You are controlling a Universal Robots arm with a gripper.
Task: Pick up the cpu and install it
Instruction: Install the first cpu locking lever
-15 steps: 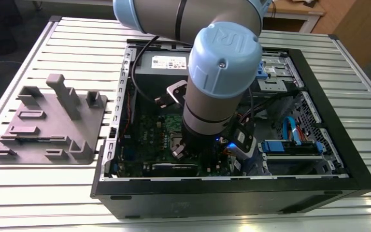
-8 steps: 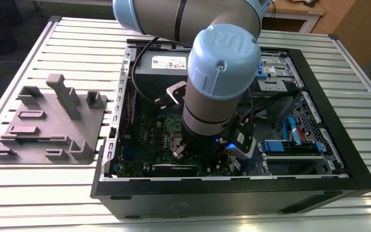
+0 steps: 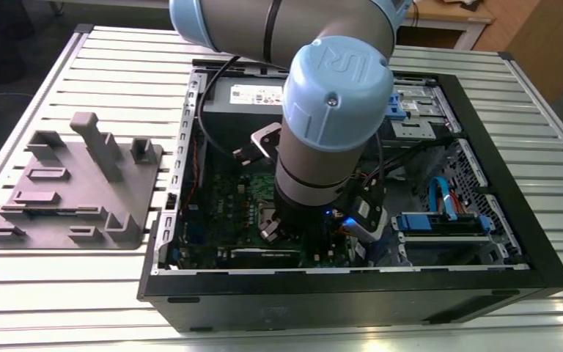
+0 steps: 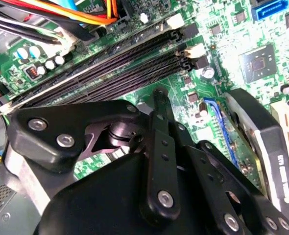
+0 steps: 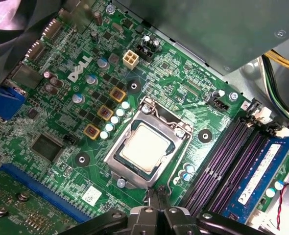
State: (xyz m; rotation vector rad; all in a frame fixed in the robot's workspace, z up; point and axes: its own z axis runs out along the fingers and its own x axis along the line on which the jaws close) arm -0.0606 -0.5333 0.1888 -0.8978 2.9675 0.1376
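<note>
The cpu (image 5: 145, 147) lies seated in the motherboard socket (image 5: 119, 169), so installing looks done. The pincer (image 5: 156, 196) hovers just beside it, clenched and empty.

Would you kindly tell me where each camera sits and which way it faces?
Exterior view: off the arm, high over the table, looking down into the open computer case beside a grey fixture; the arm reaches into the case.
First wrist view: at the wrist, facing the motherboard, the cpu lying in its socket; gripper tips show.
Second wrist view: at the wrist, facing the memory slots; the gripper's body shows.
Both wrist views share the memory slots and gripper.
</note>
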